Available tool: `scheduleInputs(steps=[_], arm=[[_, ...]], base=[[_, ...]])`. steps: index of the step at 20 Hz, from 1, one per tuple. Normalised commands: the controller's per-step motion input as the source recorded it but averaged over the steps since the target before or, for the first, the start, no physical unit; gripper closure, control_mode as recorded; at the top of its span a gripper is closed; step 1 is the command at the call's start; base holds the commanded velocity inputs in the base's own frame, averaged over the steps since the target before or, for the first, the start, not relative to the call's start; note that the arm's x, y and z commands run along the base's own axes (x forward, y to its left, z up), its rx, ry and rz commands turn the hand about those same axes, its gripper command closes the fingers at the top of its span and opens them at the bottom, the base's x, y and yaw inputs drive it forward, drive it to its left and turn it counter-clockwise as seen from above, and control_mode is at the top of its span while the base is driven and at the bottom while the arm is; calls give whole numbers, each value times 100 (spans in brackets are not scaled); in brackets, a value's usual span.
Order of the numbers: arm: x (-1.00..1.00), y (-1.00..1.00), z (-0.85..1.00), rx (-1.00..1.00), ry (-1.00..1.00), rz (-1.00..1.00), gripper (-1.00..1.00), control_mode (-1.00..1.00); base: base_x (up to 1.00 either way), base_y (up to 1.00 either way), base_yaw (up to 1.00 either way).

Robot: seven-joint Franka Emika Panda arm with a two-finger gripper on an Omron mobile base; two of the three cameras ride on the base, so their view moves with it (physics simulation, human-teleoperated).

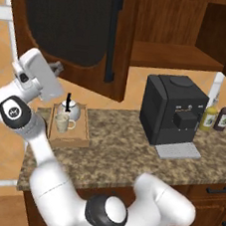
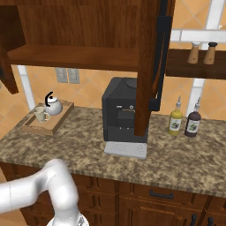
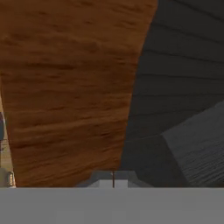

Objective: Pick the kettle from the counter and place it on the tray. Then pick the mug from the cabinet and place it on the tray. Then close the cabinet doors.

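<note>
Granite counter (image 1: 130, 152) bears tray (image 1: 81, 140); mug (image 1: 62, 123) half-hides kettle (image 1: 70, 111); claw (image 3: 113, 180) closed, empty.

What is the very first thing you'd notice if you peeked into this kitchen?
Probably the big black coffee machine standing in the middle of the speckled counter, under the open cabinet with its bare shelf. Next, the wooden tray at the counter's left end, with the little kettle and the mug sitting in it side by side. The white robot arm reaches up at the left, its shut gripper right by the big open cabinet door.
</note>
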Motion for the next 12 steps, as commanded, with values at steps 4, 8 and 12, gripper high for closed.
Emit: scheduleInputs(steps=[4,8,12], arm=[[54,-48,9,0,31,41,100,-100],[61,-61,6,1,34,41,100,-100],[66,-67,0,1,30,41,100,-100]], base=[[0,0,0],[0,0,0],[0,0,0]])
